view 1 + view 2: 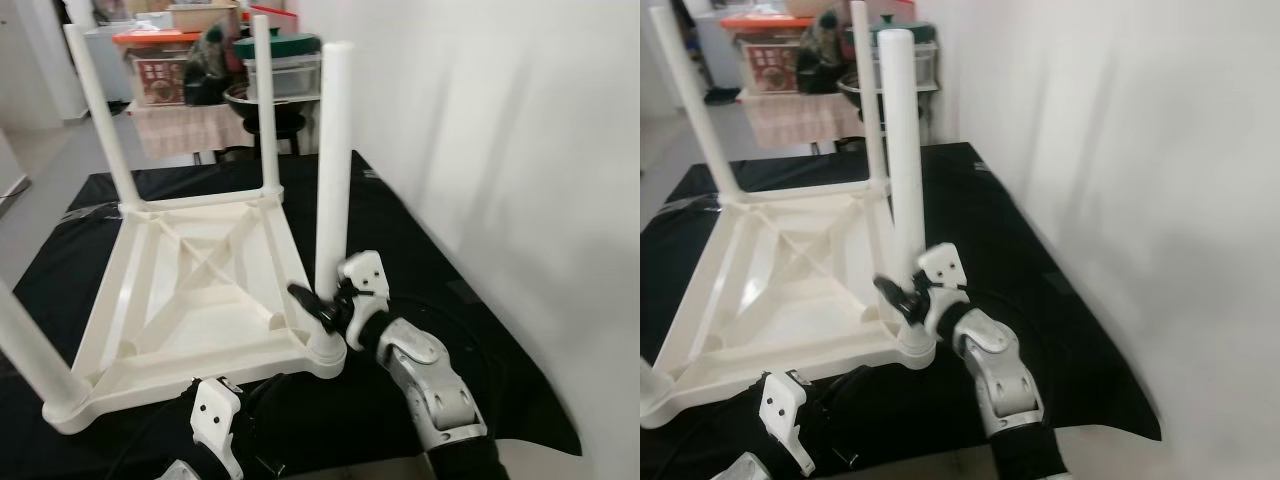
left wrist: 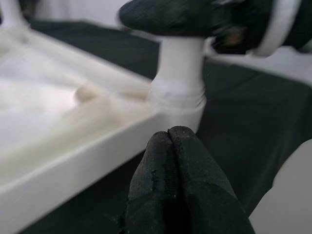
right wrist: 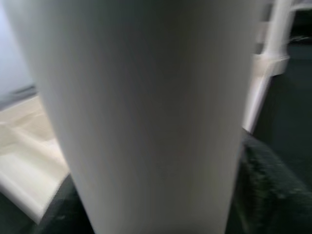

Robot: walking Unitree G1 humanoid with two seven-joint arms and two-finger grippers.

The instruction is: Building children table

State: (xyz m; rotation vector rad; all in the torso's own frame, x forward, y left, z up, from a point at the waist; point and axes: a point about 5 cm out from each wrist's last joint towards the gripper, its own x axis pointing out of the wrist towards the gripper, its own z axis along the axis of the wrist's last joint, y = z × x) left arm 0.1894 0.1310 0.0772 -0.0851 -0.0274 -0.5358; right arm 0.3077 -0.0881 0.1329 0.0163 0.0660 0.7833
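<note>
Now we see the upturned white plastic children's table (image 1: 190, 290) lying on the black cloth (image 1: 420, 250). Our right gripper (image 1: 318, 305) closes its fingers around the white round leg (image 1: 333, 160) standing in the near corner socket. Our left gripper (image 2: 170, 146), fingers pressed together and empty, is just beside that socket.

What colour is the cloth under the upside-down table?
Black. The cloth under the white table shows best in the left eye view.

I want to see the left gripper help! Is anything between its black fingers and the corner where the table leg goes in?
Nothing solid: in the left wrist view, the left gripper faces the corner socket across a bare gap over black cloth.
</note>
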